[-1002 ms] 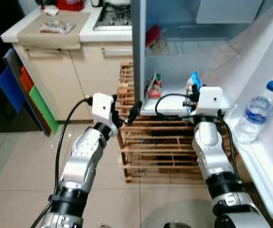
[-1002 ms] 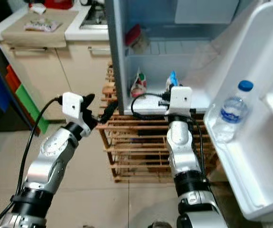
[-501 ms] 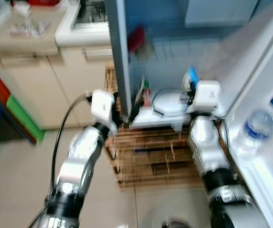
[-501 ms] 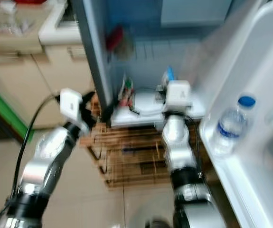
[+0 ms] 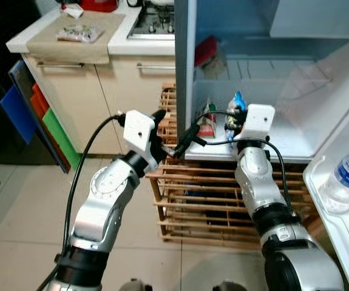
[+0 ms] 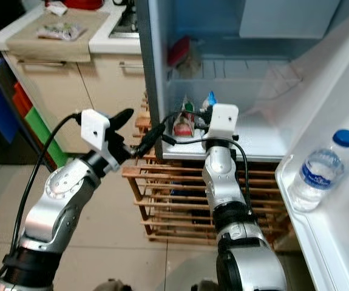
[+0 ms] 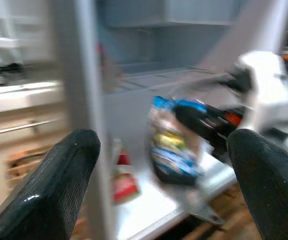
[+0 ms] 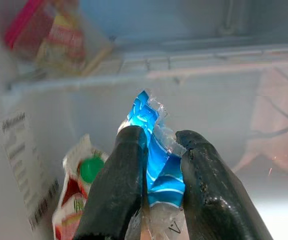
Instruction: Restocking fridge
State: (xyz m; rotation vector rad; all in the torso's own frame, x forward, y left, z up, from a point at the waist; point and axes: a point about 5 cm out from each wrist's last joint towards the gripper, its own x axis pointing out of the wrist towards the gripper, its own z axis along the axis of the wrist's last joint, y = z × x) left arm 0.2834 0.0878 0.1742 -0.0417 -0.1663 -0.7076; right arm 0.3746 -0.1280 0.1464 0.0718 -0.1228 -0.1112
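One blue crinkled packet [image 8: 156, 160] pinched in right claw [image 8: 159, 195]

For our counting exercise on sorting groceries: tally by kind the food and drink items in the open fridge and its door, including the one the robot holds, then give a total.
Blue snack packets, held by the right gripper: 1
Red cartons with a green cap: 1
Red-lidded packs on the wire shelf: 1
Water bottles in the door: 1
Total: 4

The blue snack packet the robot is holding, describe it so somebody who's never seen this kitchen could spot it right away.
Look into the open fridge, at its lowest shelf. The right gripper hangs just above that shelf, fingers pinched on the blue packet, a crinkly bag with a bright blue top. The red and white carton with a green cap beside it stands on the shelf; the packet is held in the air.
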